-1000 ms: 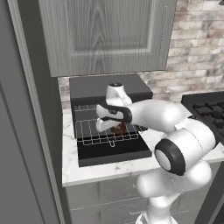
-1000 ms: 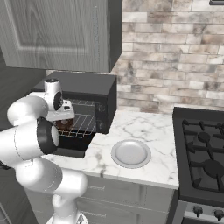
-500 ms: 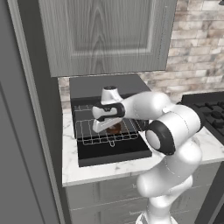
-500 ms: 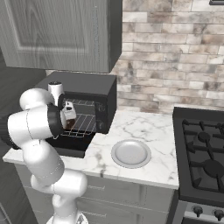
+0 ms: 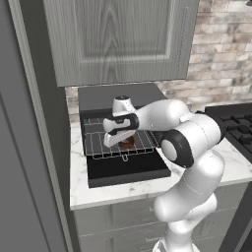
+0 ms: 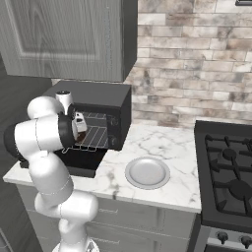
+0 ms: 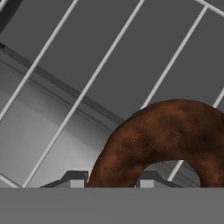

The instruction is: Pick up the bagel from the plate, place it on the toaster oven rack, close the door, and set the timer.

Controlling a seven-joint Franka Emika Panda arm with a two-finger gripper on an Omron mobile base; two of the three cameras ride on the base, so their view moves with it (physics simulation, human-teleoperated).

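1. Tool (image 7: 111,178) clenched on the bagel (image 7: 166,140); a fingertip (image 7: 74,178) sits either side of its ring.
2. Bagel just above the toaster oven rack (image 5: 118,142), pulled out over the open door (image 5: 128,167).
3. Arm reaches forward and left to the oven.
4. Right of tool on the bench (image 6: 167,142): the plate (image 6: 147,173), bare.

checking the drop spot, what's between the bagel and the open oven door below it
The toaster oven rack: in the left base view the bagel, with the gripper on it, is over its wires, and the door lies flat beneath. The hand view shows wires right behind the bagel.
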